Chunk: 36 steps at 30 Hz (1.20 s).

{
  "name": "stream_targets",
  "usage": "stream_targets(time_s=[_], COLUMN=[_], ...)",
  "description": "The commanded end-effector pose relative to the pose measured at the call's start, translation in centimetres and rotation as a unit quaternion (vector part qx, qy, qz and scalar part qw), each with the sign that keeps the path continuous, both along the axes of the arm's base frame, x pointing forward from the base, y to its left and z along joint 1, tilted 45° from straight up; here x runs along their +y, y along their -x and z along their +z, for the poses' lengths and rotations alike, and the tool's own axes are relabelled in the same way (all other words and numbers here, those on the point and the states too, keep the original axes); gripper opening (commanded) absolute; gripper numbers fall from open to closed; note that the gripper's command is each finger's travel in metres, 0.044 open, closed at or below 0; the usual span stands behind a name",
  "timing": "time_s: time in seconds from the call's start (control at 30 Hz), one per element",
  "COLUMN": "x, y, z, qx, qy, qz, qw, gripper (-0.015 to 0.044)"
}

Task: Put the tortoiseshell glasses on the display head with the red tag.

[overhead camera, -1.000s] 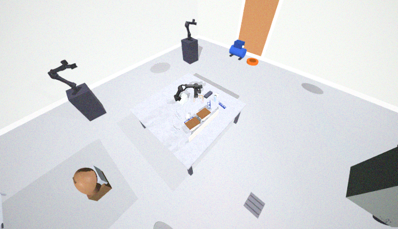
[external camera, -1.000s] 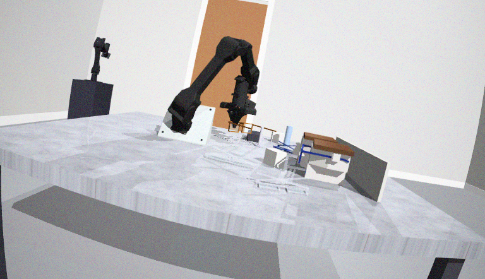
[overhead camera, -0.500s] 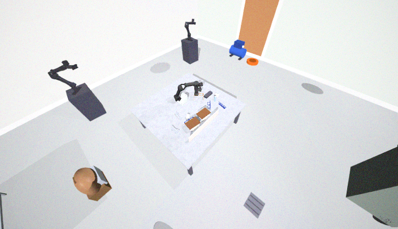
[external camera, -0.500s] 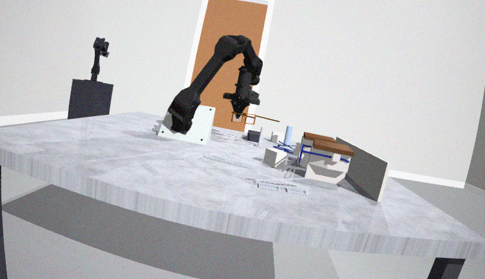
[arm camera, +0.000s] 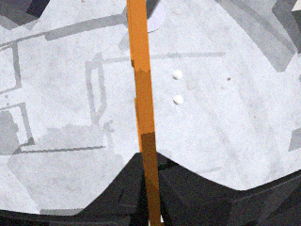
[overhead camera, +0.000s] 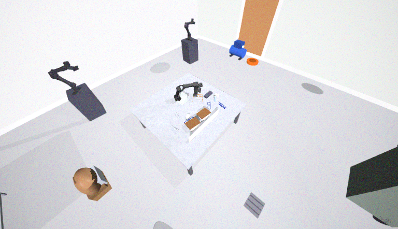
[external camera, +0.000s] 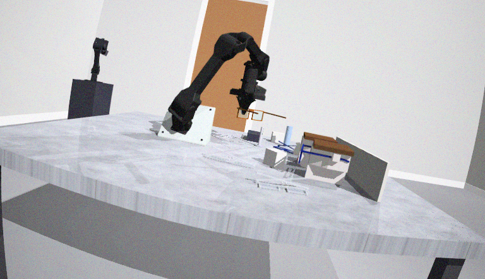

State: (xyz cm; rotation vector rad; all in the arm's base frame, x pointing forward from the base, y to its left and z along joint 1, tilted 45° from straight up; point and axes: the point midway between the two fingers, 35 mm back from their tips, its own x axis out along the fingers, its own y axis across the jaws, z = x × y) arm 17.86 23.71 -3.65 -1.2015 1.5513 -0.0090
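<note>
So the black two-fingered pincer (overhead camera: pixel 196 96) (external camera: pixel 244 112) (arm camera: pixel 146 160) has the orange-brown square-framed glasses (overhead camera: pixel 199 96) (external camera: pixel 257 115) (arm camera: pixel 142 71) pinched below it, above the table (overhead camera: pixel 164 120) (external camera: pixel 179 175) (arm camera: pixel 202 141). Carry step, I reckon; next, line up with the tagged head, though I can't make out the tag.

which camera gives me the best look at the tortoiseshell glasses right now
The exterior view: it shows both lens frames of the tortoiseshell glasses and a temple, hanging from the gripper above the table. The top view shows them tiny; the wrist view, just an orange-brown strip between the fingers.
</note>
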Motion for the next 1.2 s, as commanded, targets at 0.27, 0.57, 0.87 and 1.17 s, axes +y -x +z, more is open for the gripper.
stream_targets(time_s=[0.27, 0.57, 0.87, 1.17], x=[-4.6, -8.9, -10.3, -10.7], y=[-3.8, -5.6, -6.0, -6.2], z=[5.4, 9.0, 9.9, 9.3], qx=[-0.072, -0.128, -0.143, -0.143], qy=[-0.014, -0.019, -0.019, -0.020], qz=[-0.075, -0.133, -0.148, -0.148], qw=[0.994, 0.983, 0.978, 0.978], gripper=[0.0000, 0.0000, 0.0000, 0.0000])
